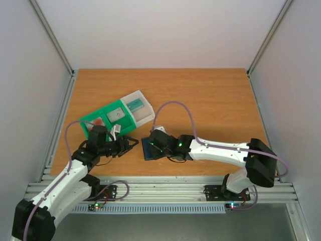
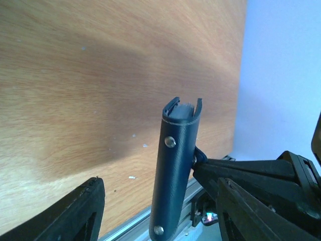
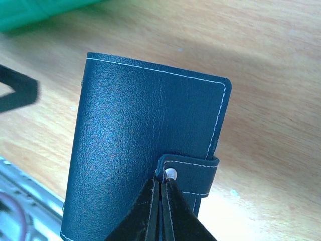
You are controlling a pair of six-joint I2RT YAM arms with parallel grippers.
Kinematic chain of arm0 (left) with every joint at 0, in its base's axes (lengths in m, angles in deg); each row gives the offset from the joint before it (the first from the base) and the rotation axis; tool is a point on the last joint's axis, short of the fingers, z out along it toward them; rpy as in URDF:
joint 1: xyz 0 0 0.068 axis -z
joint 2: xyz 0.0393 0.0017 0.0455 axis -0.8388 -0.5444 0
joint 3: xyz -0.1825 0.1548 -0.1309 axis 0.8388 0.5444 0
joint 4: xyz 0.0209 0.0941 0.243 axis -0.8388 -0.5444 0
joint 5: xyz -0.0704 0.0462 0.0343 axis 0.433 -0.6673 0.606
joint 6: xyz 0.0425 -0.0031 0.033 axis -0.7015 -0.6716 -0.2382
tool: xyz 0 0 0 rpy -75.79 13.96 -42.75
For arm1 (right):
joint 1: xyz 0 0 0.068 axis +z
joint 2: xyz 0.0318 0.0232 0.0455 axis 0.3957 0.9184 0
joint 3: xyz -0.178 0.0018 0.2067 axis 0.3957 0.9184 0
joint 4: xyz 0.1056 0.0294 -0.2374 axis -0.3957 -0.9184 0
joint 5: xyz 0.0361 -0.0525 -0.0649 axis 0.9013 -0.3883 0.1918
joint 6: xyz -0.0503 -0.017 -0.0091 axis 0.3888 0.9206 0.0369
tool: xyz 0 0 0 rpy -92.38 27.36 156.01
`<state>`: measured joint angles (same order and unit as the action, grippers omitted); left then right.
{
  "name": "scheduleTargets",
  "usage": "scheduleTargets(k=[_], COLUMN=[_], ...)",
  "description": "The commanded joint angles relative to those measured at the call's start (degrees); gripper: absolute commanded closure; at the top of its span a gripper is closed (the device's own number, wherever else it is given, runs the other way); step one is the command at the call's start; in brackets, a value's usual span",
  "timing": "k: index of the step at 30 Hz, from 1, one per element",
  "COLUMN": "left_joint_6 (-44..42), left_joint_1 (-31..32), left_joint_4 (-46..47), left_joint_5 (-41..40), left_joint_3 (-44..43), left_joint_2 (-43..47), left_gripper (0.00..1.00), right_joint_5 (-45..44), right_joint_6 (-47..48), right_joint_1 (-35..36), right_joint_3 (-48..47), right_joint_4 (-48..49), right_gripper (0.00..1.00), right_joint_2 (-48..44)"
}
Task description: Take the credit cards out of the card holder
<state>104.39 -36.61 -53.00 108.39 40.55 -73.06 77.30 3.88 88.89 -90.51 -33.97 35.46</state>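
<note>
The left pincer [image 1: 131, 145] stands wide and holds nothing, its two dark fingers [image 2: 75, 216] spread well apart; it sits well above the wooden desk [image 1: 210, 95]. Beyond it, a little to its left, lies a green-and-white tray [image 1: 107, 111]. A teal card [image 1: 134, 105] rests in the tray's white end compartment, the one farthest from this pincer; a pale flat piece [image 1: 116, 115] lies in the middle green compartment, too small to tell what it is.

Straight ahead of the left pincer's open fingers, near but not touching them, is the card holder [image 3: 145, 145]. From the left wrist it shows edge-on and upright, with two metal studs down its narrow side and a slot at its top end. From the right wrist it shows a broad dark blue face with pale stitching, folded shut; the clasp tab [image 3: 193, 173] wraps round the edge nearest the right pincer [image 3: 160, 196].

That pincer is pressed fully together, its fingers meeting in a thin line; it pinches the card holder at the clasp tab, right under the small metal stud [image 3: 170, 174]. The card holder reaches away from its tips toward the left pincer; whether its far edge rests on the desk I cannot tell.
</note>
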Motion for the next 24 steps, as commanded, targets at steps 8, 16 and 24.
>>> scheduleTargets(k=[8,16,24], left_joint_6=[7.0,7.3,5.7], left_joint_1=[0.4,0.4,0.5], left_joint_4=[16.8,18.5,17.7], left_joint_5=[4.5,5.2,5.2], left_joint_3=[2.5,2.2,2.4], left_joint_2=[-2.0,-5.2,-5.9], left_gripper=[0.43,0.56,0.99], right_joint_5=[5.7,7.2,5.9], right_joint_6=[-3.7,-5.6,-6.4], right_joint_1=[0.2,0.2,0.2], right_joint_3=[1.4,2.5,4.0], right_joint_4=[9.4,11.8,11.9], right_gripper=[0.99,0.99,0.99], right_joint_2=[-5.3,-5.6,-7.0])
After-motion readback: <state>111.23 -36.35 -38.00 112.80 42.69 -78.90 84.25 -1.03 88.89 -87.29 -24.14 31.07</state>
